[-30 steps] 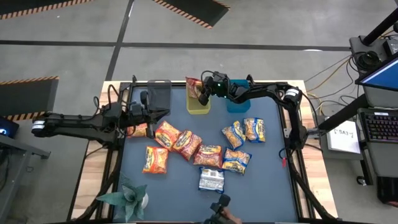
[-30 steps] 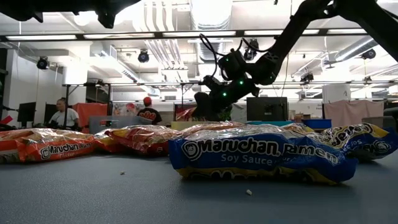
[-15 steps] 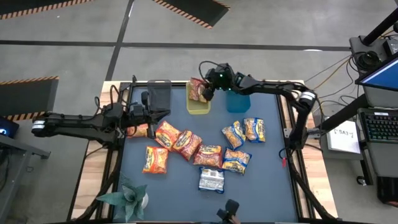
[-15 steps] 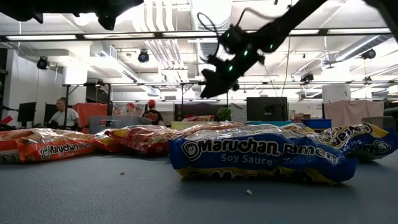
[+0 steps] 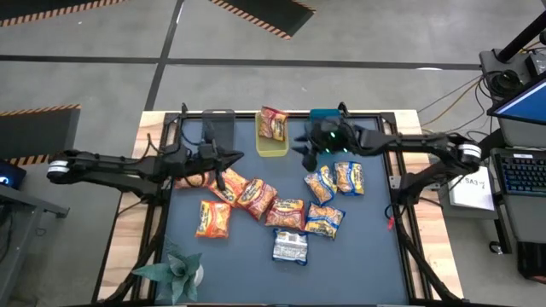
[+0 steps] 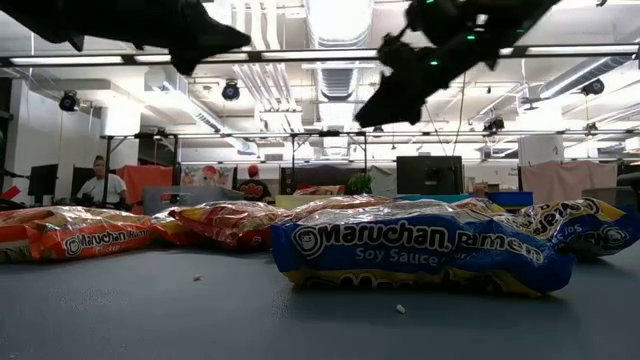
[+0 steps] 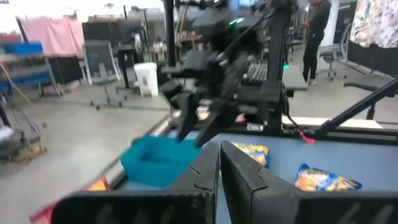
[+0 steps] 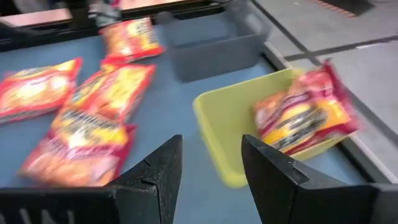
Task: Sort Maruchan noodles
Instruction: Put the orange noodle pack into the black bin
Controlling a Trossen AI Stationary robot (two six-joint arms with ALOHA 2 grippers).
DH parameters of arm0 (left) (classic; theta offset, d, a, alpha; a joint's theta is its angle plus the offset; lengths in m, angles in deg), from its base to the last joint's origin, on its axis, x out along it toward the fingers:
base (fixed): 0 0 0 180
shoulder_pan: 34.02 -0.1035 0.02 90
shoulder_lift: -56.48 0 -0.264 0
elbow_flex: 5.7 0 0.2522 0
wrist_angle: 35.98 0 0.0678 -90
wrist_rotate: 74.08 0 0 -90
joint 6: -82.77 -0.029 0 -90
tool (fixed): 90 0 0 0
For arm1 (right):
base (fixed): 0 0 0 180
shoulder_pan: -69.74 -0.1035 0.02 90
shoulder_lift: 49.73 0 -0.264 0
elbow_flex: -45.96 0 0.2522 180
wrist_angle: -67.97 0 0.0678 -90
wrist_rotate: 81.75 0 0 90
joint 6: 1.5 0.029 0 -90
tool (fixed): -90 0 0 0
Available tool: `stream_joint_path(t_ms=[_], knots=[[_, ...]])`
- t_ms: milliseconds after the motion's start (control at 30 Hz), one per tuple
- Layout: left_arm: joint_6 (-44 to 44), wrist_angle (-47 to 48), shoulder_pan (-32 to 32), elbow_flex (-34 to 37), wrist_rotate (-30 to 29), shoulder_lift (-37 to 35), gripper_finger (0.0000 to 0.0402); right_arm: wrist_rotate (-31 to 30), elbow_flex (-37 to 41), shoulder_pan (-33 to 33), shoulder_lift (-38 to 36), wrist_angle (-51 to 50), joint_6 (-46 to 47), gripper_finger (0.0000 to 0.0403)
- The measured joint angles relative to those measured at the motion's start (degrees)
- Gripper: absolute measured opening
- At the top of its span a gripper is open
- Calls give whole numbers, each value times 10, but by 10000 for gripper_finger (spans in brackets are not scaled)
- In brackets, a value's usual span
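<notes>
A red noodle packet (image 5: 273, 124) stands tilted in the yellow bin (image 5: 272, 147), its lower end inside and its upper end (image 8: 323, 93) leaning out over the far rim. My right gripper (image 5: 300, 147) hangs open and empty just right of that bin, high above the table (image 6: 395, 95). My left gripper (image 5: 227, 162) is shut and empty, level, above the orange packets (image 5: 230, 183) at the table's left. More orange packets (image 5: 213, 219), blue-and-yellow ones (image 5: 334, 179) and a silvery-white one (image 5: 290, 247) lie flat on the blue mat.
A grey bin (image 5: 217, 128) stands left of the yellow one, and a blue bin (image 7: 158, 158) right of it, partly under my right arm. A green plant (image 5: 175, 269) sits at the near left corner. People sit in the room beyond (image 6: 100, 180).
My right gripper has drawn back from the yellow bin toward the table's right and near side and has risen; the red packet stays leaning in the bin. My left gripper has moved a little out over the table toward its right.
</notes>
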Motion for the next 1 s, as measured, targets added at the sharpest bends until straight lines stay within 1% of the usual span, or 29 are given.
stream_joint_path(t_ms=[100, 167, 200, 267, 433, 500, 567, 667, 733, 800, 900, 1000], knots=[[59, 3, 0, 0, -12, 24, 0, 0, 58, -24, -40, 31, 2, 155], [133, 39, 0, -6, -49, 41, 0, 0, 87, -34, -65, 39, -1, 155], [172, 83, 0, -14, -68, 50, 0, 0, 99, -39, -76, 43, -2, 155], [252, 201, 0, -46, -86, 71, 0, 0, 120, -43, -98, 50, -4, 155], [450, 541, 4, -163, -83, 148, 0, 0, 151, -45, -139, 77, -7, 155], [494, 654, 8, -205, -67, 185, 0, -1, 154, -45, -149, 78, -10, 155], [507, 726, 13, -230, -59, 220, 0, -1, 155, -45, -157, 78, -16, 155], [511, 771, 10, -241, -43, 259, 0, -1, 155, -45, -160, 79, -20, 155], [512, 770, 2, -241, -20, 275, 2, -1, 155, -45, -159, 78, -25, 155], [512, 771, -1, -239, -9, 287, 14, 0, 155, -45, -157, 79, -29, 155], [512, 771, -2, -239, -5, 295, 46, 0, 155, -45, -152, 77, -30, 155], [511, 770, -2, -237, 0, 292, 92, 0, 157, -45, -151, 77, -33, 155]])
